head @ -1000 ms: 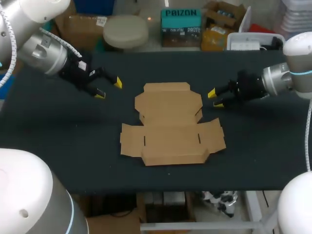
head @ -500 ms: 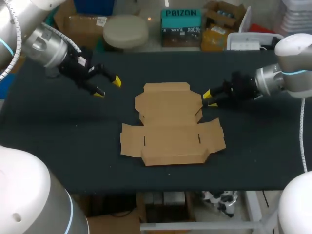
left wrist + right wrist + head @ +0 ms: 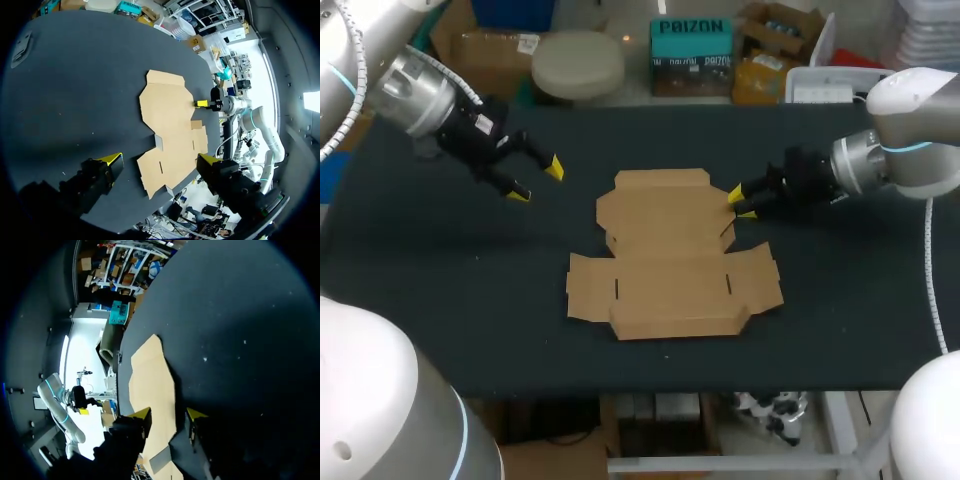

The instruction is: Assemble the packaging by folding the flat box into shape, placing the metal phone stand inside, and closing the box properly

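The flat brown cardboard box (image 3: 670,255) lies unfolded in the middle of the black table, flaps spread to both sides. My right gripper (image 3: 740,202) hovers low at the right edge of the box's far panel. In the right wrist view my right gripper (image 3: 168,415) has its fingers apart: one tip over the cardboard (image 3: 150,375), the other over the bare table. My left gripper (image 3: 535,181) hangs wide open to the left of the box, clear of it. From the left wrist view the box (image 3: 167,115) lies ahead of my left gripper (image 3: 161,160), with the right gripper (image 3: 202,103) at its far edge.
The black table top (image 3: 440,300) surrounds the box on every side. Its front edge runs a short way past the box's near flap.
My right gripper has moved left, from beside the box up to its right edge, and its fingers have narrowed. My left gripper has drifted slightly back and left.
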Robot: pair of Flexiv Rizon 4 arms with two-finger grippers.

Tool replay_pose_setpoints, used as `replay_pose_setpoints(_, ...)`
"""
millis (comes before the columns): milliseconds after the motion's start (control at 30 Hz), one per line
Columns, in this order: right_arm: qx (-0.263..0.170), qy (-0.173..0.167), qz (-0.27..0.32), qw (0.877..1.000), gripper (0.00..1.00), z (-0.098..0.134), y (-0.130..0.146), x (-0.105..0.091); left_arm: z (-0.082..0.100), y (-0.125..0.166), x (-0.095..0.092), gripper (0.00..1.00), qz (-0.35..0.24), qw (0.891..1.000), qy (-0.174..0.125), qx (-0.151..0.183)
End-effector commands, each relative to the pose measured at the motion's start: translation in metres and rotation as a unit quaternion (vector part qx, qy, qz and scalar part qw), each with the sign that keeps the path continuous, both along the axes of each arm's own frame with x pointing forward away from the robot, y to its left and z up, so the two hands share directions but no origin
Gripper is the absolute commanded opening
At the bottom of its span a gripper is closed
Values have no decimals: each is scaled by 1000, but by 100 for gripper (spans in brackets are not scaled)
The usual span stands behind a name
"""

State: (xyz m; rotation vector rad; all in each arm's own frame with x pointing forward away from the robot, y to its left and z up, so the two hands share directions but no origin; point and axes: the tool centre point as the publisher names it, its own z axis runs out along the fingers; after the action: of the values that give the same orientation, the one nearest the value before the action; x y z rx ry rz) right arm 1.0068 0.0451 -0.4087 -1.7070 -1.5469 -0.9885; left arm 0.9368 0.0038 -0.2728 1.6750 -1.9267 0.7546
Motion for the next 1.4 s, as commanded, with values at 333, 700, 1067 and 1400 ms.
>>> replay_pose_setpoints(333,22,12,-1,1000,41,-10,13,9,-3,5,6,100,-8,1000,12,-2)
replay_pose_setpoints(700,39,16,-2,999,40,-14,28,8,-3,8,3,100,-8,1000,11,-3)
replay_pose_setpoints(1067,64,3,-5,998,11,-14,34,5,-4,9,-1,100,-15,1000,16,-8)
replay_pose_setpoints(1400,88,-45,-2,995,0,4,33,1,-5,4,-3,100,-45,998,20,-33)
